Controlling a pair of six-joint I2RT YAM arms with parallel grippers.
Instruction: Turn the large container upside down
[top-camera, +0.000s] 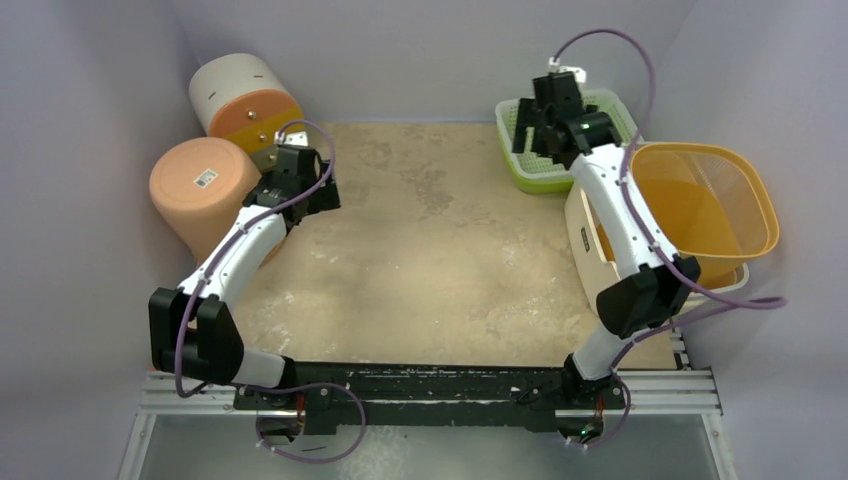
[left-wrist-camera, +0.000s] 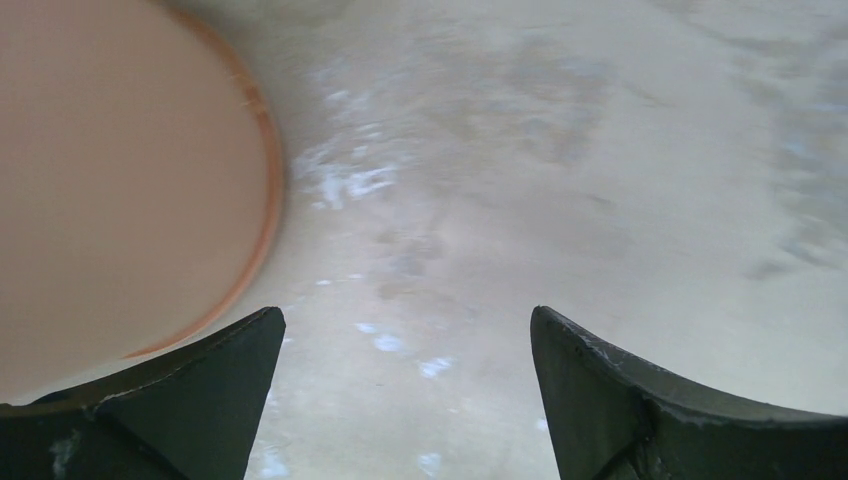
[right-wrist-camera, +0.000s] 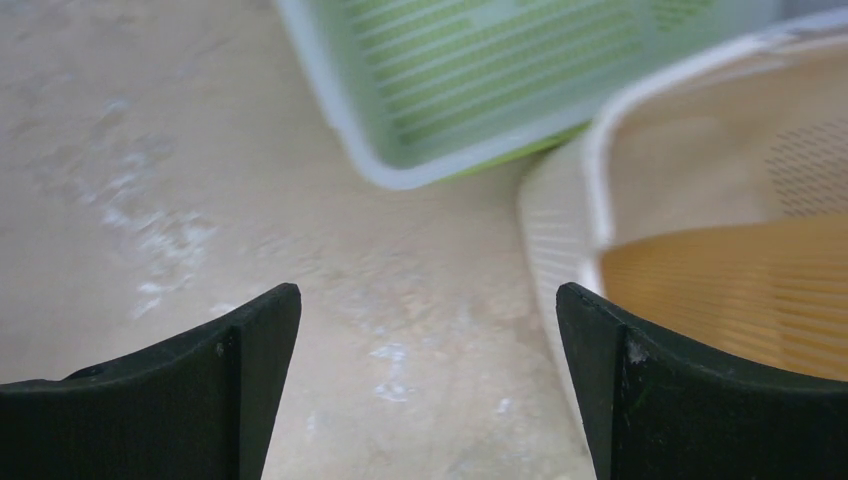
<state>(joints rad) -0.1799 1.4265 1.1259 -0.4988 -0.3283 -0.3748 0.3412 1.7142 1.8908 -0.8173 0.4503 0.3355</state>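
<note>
Near the large container (right-wrist-camera: 690, 150), the right gripper (right-wrist-camera: 428, 292) hung with jaws spread wide and empty; it needed to straddle the cream rim squarely before closing.

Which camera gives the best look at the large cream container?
The top external view: it takes in the large container end to end at the table's right, though the right arm crosses it and the orange bin sits in it. The right wrist view catches only one corner. The left wrist view shows none of it.
</note>
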